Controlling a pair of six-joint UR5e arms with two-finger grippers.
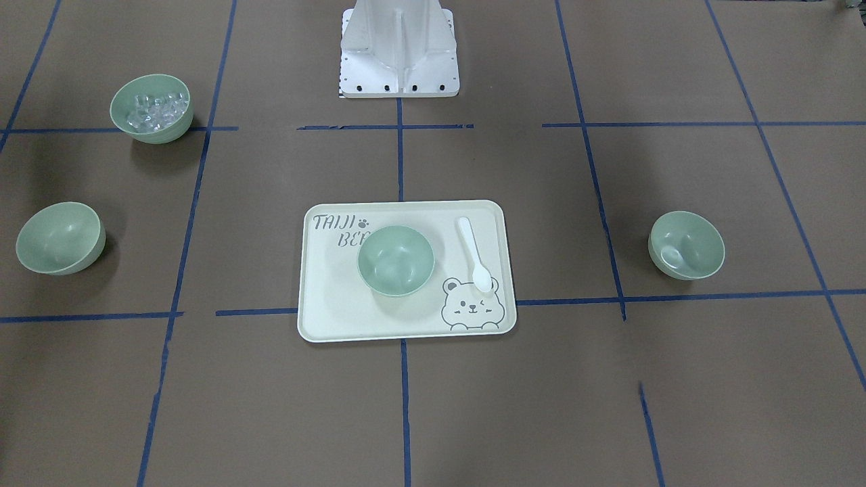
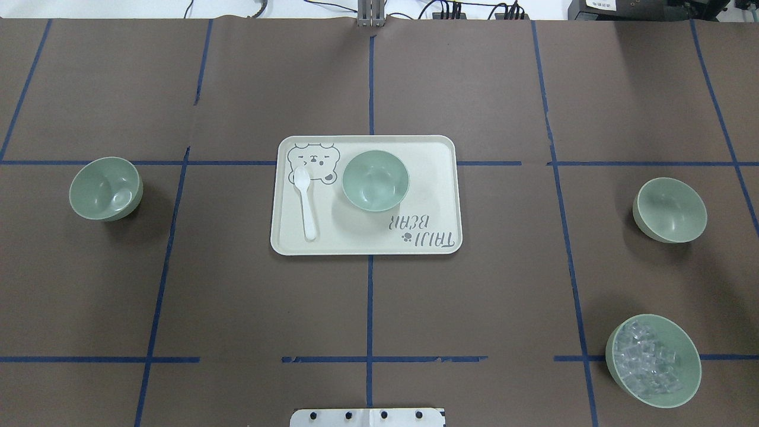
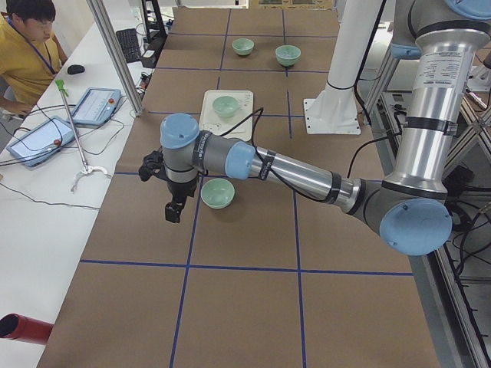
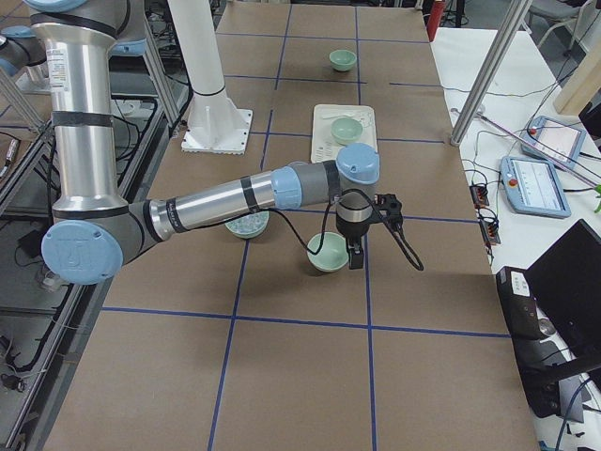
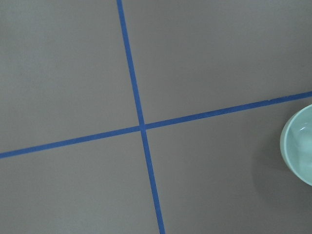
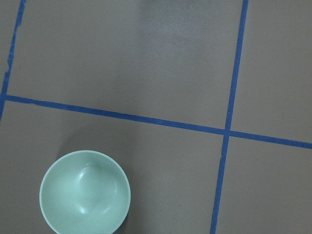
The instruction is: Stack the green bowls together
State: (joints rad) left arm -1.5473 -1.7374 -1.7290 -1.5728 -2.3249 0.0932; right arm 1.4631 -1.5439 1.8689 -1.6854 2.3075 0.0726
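Plain, matte, sage green bowls: centre bowl (image 2: 375, 180), mid-left bowl (image 2: 105, 188), mid-right bowl (image 2: 670, 209). Whether left gripper (image 3: 175, 211) and right gripper (image 4: 357, 256) clench cannot be told.

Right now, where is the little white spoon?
In the overhead view the white spoon lies on the cream tray at the table's middle, to the left of the green bowl there, its scoop on the printed bear.

The left bowl (image 2: 105, 188), tray bowl (image 2: 375, 180) and right bowl (image 2: 670, 209) are plain pale sage green, as is the fourth bowl (image 2: 691, 357), which holds clear cubes (image 2: 643, 362). The tray (image 2: 427, 196) is cream with a grey bear drawing (image 2: 313, 159) and grey lettering (image 2: 424, 231), and the spoon (image 2: 306, 204) is white. The table (image 2: 267, 308) is brown with a grid of blue tape lines (image 2: 369, 308).
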